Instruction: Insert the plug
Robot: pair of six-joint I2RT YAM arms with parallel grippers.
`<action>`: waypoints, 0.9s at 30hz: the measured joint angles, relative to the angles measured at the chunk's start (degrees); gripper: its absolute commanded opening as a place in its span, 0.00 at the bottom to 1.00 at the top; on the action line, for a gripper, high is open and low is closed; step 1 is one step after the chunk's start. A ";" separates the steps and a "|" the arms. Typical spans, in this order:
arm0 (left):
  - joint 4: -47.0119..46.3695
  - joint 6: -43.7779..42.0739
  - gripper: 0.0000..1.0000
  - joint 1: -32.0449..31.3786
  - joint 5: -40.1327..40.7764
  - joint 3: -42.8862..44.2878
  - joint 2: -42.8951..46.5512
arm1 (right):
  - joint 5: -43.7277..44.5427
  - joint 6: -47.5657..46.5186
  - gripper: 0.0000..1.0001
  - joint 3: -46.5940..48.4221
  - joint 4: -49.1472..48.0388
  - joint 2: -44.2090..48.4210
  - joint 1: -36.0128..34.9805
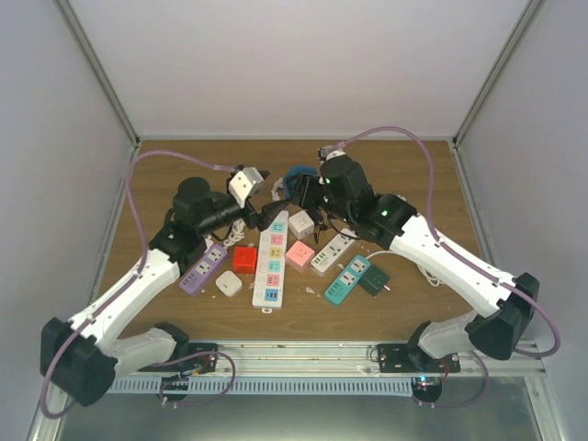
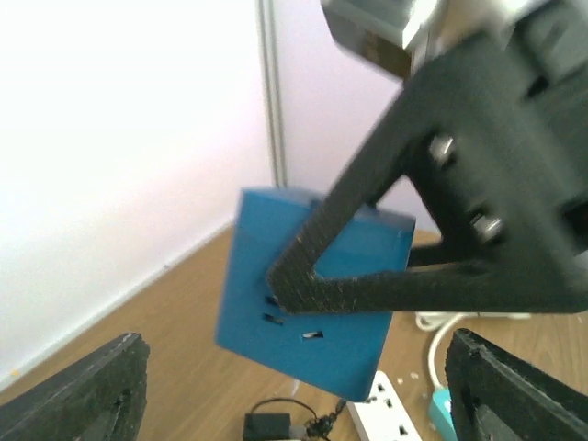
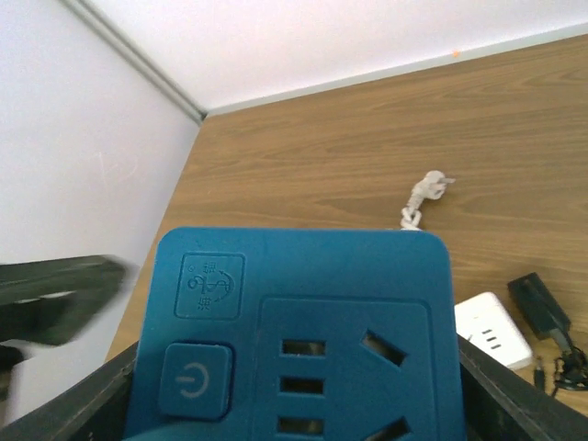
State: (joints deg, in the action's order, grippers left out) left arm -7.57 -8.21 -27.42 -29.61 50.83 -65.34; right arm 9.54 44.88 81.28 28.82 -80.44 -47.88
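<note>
Right gripper [image 1: 310,188] is clamped on the blue socket [image 3: 303,322], held off the table [image 3: 367,138]. Left gripper [image 2: 299,395] is wide open and empty. Socket slots are bare, so nothing is inserted yet. The likely plug, a black adapter [image 3: 540,308], lies on the table. Pick and insert remain.

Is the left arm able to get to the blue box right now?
Probably yes. The blue box hangs just ahead of the open left gripper, nothing between them; a finger of the right gripper, which holds it, crosses its face.
</note>
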 measured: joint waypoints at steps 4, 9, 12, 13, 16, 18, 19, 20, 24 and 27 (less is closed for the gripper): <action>1.05 5.35 0.95 -0.26 6.29 -1.36 8.20 | 2.99 1.07 0.45 -2.80 -1.38 1.36 0.09; 6.38 12.92 0.99 -0.26 14.12 -3.63 20.31 | 4.50 1.27 0.45 -6.97 -4.24 0.83 -0.07; 10.80 17.07 0.99 -0.26 17.53 -3.93 26.58 | 5.95 1.33 0.46 -8.70 -6.36 -1.51 -0.94; 12.20 18.36 0.99 -0.26 18.60 -3.93 28.46 | 6.43 1.49 0.45 -9.05 -7.02 -2.69 -1.40; 14.40 20.33 0.99 -0.26 20.85 -3.91 32.22 | 7.39 1.95 0.46 -9.31 -8.81 -7.65 -3.08; 15.58 20.65 0.99 -0.28 22.36 -3.91 32.85 | 8.11 2.12 0.45 -9.31 -10.16 -11.39 -4.11; 16.17 20.63 0.99 -0.28 23.06 -3.91 32.79 | 8.41 2.14 0.46 -9.29 -10.64 -13.20 -4.52; 16.74 20.50 0.99 -0.28 23.74 -3.91 32.52 | 8.70 2.14 0.46 -9.29 -11.17 -15.08 -4.85; 18.36 20.13 0.99 -0.28 26.93 -3.91 31.19 | 10.54 2.47 0.45 -9.27 -13.05 -19.93 -5.20; 18.49 20.22 0.99 -0.28 29.29 -4.09 30.93 | 12.48 2.75 0.45 -9.27 -14.10 -21.84 -5.20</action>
State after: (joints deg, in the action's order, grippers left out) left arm 10.92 12.01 -27.70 -0.32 46.74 -34.41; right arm 22.02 47.64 72.01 14.72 -102.28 -53.08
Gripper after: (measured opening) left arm 0.990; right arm 0.663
